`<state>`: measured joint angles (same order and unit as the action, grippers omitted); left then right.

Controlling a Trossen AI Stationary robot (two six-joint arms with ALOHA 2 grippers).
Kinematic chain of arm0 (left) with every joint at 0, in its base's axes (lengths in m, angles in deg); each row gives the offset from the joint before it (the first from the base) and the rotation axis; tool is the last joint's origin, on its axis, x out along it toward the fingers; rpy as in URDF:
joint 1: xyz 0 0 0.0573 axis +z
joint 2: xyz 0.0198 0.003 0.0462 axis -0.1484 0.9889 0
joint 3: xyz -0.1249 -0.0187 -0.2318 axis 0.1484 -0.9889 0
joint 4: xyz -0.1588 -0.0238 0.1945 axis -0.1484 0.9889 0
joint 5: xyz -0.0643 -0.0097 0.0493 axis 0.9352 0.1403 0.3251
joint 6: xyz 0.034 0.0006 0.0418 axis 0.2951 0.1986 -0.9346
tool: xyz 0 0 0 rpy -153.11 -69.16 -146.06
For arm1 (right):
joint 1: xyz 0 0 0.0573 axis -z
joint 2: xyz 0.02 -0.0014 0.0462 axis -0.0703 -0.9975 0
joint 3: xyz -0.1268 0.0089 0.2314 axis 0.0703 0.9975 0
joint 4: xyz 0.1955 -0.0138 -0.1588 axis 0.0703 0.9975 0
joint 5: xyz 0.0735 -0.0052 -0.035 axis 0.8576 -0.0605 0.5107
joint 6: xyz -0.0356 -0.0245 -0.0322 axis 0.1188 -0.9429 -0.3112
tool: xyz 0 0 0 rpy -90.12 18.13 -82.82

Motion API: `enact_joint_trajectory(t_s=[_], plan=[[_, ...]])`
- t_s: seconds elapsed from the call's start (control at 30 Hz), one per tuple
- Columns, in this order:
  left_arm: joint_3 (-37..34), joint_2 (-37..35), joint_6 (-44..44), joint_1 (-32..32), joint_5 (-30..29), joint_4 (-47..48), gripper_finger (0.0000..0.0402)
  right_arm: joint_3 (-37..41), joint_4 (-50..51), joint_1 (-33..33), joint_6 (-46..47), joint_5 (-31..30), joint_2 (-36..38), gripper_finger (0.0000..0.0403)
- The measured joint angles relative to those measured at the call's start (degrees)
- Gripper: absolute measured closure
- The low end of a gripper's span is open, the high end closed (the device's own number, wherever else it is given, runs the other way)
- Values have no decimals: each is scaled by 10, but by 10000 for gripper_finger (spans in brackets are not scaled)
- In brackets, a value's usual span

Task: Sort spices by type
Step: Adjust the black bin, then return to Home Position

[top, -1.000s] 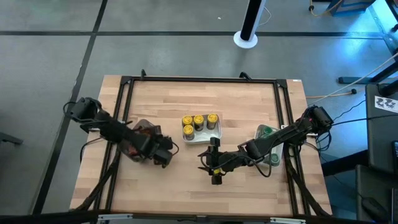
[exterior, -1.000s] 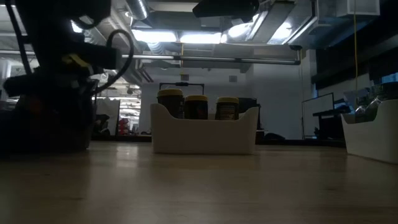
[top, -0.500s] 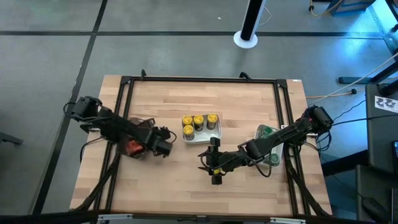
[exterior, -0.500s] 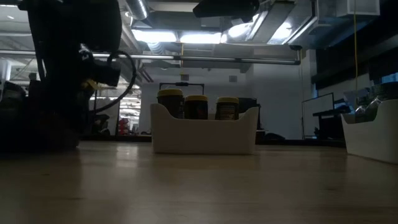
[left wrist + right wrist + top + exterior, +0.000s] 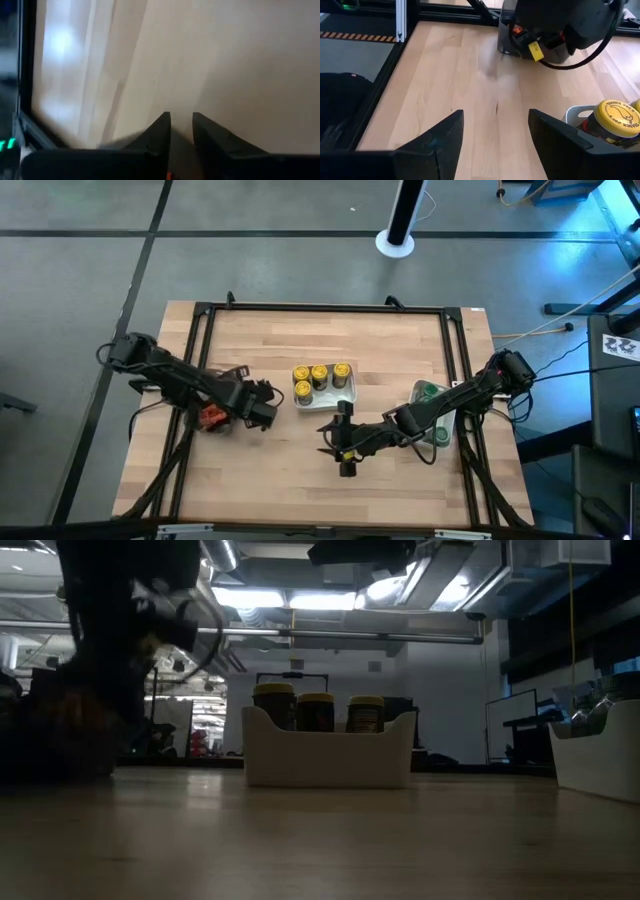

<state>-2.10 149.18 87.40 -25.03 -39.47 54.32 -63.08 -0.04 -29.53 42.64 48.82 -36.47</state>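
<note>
1. On the wooden table [image 5: 400,340], both dark arms reach inward from opposite sides. The left arm lies across its own side and the right arm stretches toward the middle.
2. Of the containers, the clear grey bin [image 5: 232,377] sits on the left. One white tray [image 5: 330,401] stands near the centre, and a second white tray [image 5: 440,436] is under the right arm at the table's right edge.
3. The left gripper [image 5: 262,402] hovers just beside the bin, between it and the central tray. It is not gripping anything.
4. The right gripper [image 5: 495,114] waits in front of the central tray with its jaws spread wide and nothing between them.
5. The yellow-lidded jars [image 5: 319,372] stand upright together in the central tray, and the green-lidded jars [image 5: 428,390] are in the right tray (both kinds look already grouped).
6. The red-orange packets [image 5: 210,418] lie in the grey bin, toward the arm's base from the left gripper and close by it. They are well apart from the right gripper.
7. My judgement is that the coming move turns on that relation. The left arm is far nearer the packets, so handling them falls to it. Their long axis is too small to make out.
</note>
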Motion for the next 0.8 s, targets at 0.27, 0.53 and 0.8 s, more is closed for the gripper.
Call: enact_joint_trajectory(t_s=[0.27, 0.53, 0.8], plan=[[25, -109, -185, -2, 23, -83, 391, -9, 9, 5, -15, 0, 8, 181], [24, -232, -305, 9, 85, -172, 399, -11, 79, 37, -36, 28, 57, 244], [24, -301, -355, 9, 102, -216, 400, 0, 109, 116, -71, 126, 65, 336]])
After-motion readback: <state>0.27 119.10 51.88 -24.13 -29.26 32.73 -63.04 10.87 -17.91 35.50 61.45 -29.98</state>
